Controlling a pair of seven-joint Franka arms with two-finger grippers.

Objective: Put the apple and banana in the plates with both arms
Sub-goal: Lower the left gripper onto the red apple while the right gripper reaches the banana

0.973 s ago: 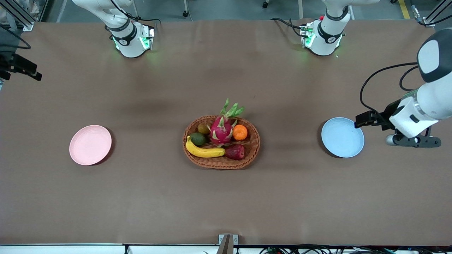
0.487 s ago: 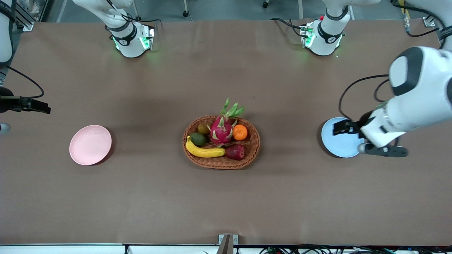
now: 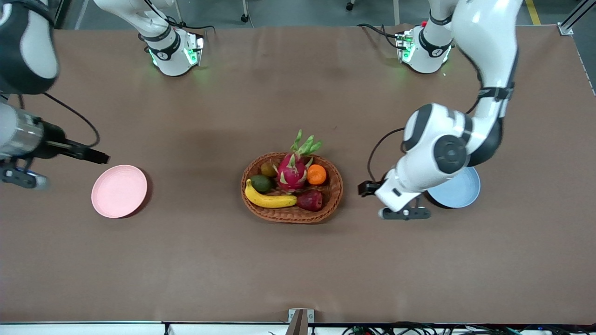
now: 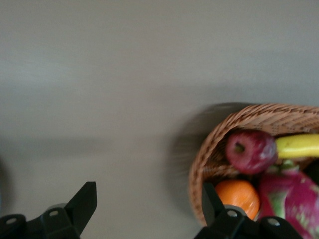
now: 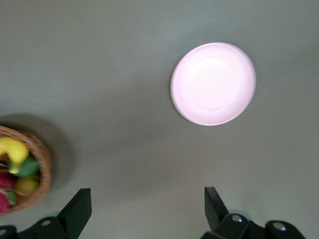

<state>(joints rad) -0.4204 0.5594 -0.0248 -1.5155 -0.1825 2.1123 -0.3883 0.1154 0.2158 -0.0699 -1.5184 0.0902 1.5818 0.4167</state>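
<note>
The dark red apple (image 3: 310,200) and the yellow banana (image 3: 270,199) lie in the wicker basket (image 3: 333,204) at the table's middle. Both show in the left wrist view, the apple (image 4: 250,151) beside the banana (image 4: 299,145). The pink plate (image 3: 119,190) lies toward the right arm's end and the blue plate (image 3: 461,188), partly hidden by the left arm, toward the left arm's end. My left gripper (image 3: 404,213) hangs open and empty (image 4: 148,201) over the table between basket and blue plate. My right gripper (image 3: 21,178) is open and empty (image 5: 144,206) over the table beside the pink plate (image 5: 213,83).
The basket also holds a pink dragon fruit (image 3: 292,170), an orange (image 3: 316,175) and a dark green avocado (image 3: 261,183). The basket's end (image 5: 42,159) shows in the right wrist view. Both arm bases stand at the table's edge farthest from the front camera.
The left arm has swung from the table's end across the blue plate toward the basket. The right arm has come into view and moved toward the pink plate. The fruit has not moved.
</note>
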